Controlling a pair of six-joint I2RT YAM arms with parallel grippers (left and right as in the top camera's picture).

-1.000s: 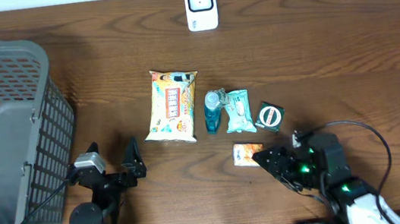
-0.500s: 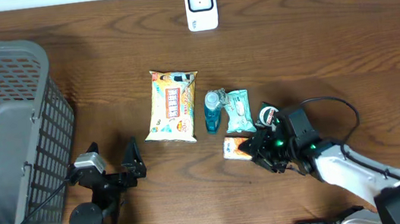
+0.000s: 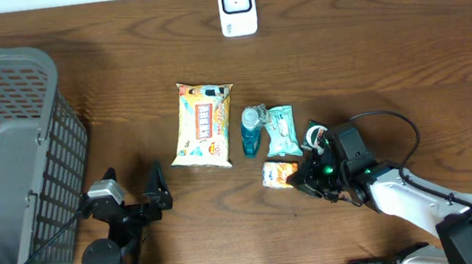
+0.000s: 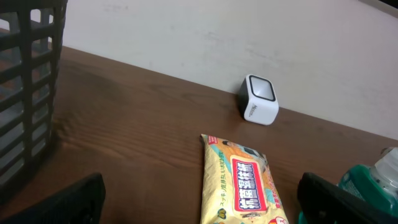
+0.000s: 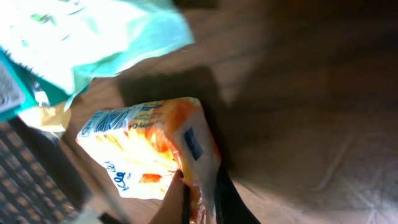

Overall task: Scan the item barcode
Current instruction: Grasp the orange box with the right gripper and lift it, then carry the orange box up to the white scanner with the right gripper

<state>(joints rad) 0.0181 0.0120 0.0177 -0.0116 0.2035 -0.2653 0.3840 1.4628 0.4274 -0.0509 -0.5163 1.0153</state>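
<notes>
A small orange packet (image 3: 275,175) lies on the wooden table below the row of goods. My right gripper (image 3: 299,177) is shut on its right end. In the right wrist view the packet (image 5: 146,149) fills the middle, and its crimped edge is pinched between the gripper's (image 5: 202,202) fingers. The white barcode scanner (image 3: 237,6) stands at the table's far edge, also in the left wrist view (image 4: 259,107). My left gripper (image 3: 131,183) rests open near the front left, its fingers (image 4: 74,199) wide apart with nothing between them.
A yellow wipes pack (image 3: 205,124), a blue bottle (image 3: 252,130), a teal pouch (image 3: 281,132) and a small green-black pack (image 3: 319,135) lie in a row mid-table. A grey mesh basket (image 3: 6,169) takes up the left side.
My right gripper reached left to the orange packet and closed on its edge; the packet slid slightly left. The left arm has not moved.
</notes>
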